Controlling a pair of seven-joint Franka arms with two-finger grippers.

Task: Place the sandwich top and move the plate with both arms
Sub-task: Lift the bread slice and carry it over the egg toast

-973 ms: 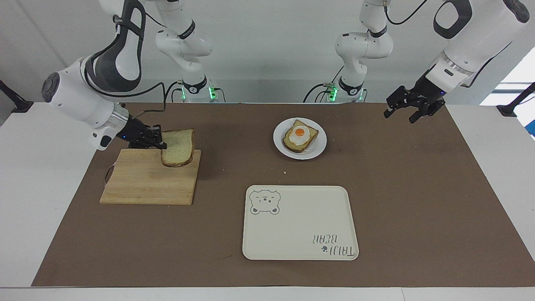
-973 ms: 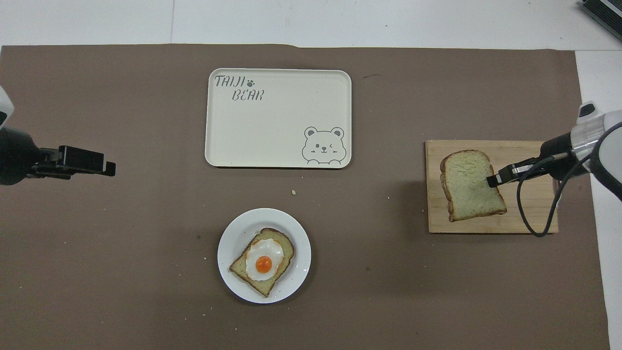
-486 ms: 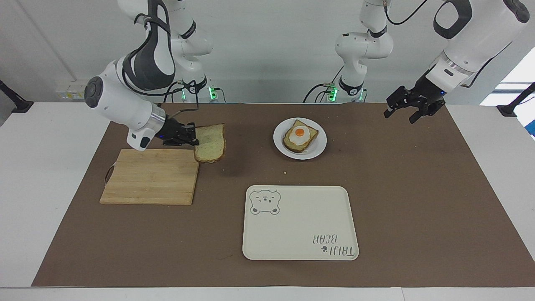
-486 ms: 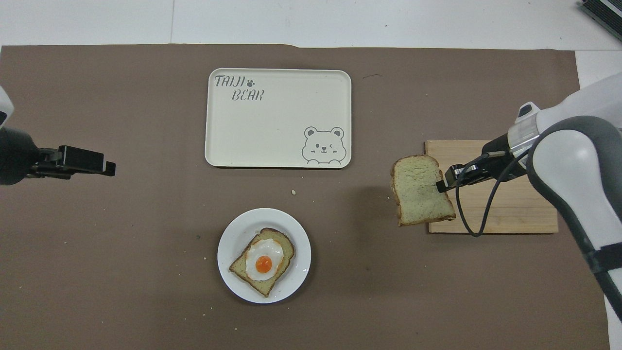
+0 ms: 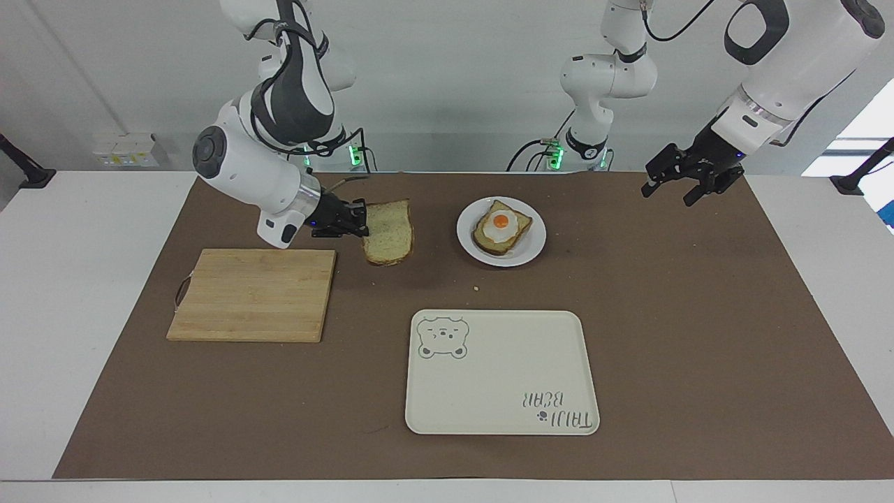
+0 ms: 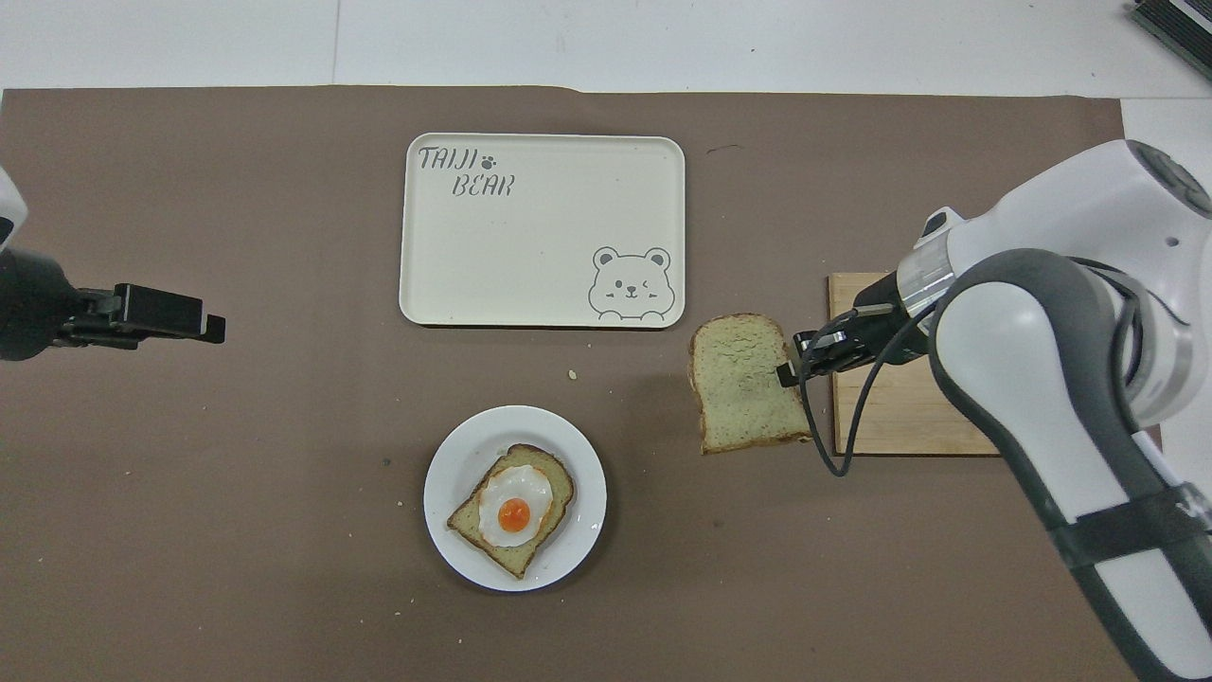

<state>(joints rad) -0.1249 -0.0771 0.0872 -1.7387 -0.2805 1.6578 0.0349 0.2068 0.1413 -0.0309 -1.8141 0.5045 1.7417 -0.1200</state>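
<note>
My right gripper (image 5: 361, 225) (image 6: 786, 372) is shut on one edge of the sandwich top (image 5: 388, 231) (image 6: 745, 382), a pale speckled slice with a brown crust. It carries the slice in the air over the brown mat, between the cutting board (image 5: 253, 294) (image 6: 890, 407) and the plate (image 5: 532, 244) (image 6: 457, 463). The small white plate holds a toast slice topped with a fried egg (image 5: 501, 225) (image 6: 512, 505). My left gripper (image 5: 677, 187) (image 6: 204, 328) waits open in the air over the mat at the left arm's end of the table.
A cream rectangular tray (image 5: 500, 391) (image 6: 540, 246) with a bear drawing lies farther from the robots than the plate. The wooden cutting board is bare at the right arm's end. Crumbs (image 5: 475, 288) dot the mat near the plate.
My right gripper has carried the bread slice off the cutting board and sideways toward the plate. The left arm has not moved.
</note>
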